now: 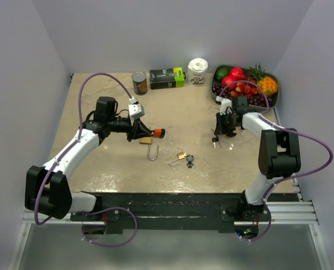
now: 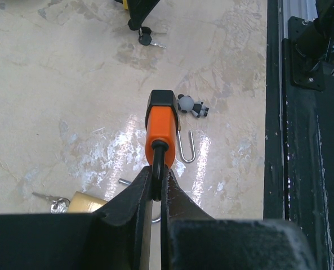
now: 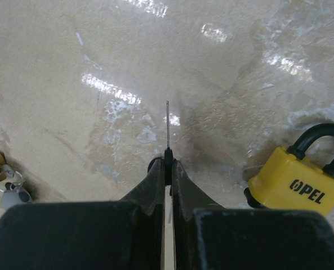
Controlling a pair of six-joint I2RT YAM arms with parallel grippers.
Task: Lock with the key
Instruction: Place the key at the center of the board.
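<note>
My left gripper (image 2: 157, 180) is shut on the black shackle of an orange padlock (image 2: 160, 126), holding it well above the table, left of centre in the top view (image 1: 157, 133). My right gripper (image 3: 168, 163) is shut on the black head of a key (image 3: 167, 121), whose thin blade points away from me, edge-on, low over the table. A yellow padlock (image 3: 296, 183) with a black shackle lies just right of the right fingers. More keys (image 1: 214, 139) hang below the right gripper (image 1: 223, 130).
A brass padlock (image 2: 85, 201) lies under the left gripper, with a loose steel shackle (image 2: 186, 147) and a panda keychain (image 2: 192, 107) nearby. A small brass padlock (image 1: 181, 156) sits mid-table. At the back stand a can (image 1: 139, 82), green box (image 1: 167, 77), white roll (image 1: 197, 71) and fruit tray (image 1: 275, 99).
</note>
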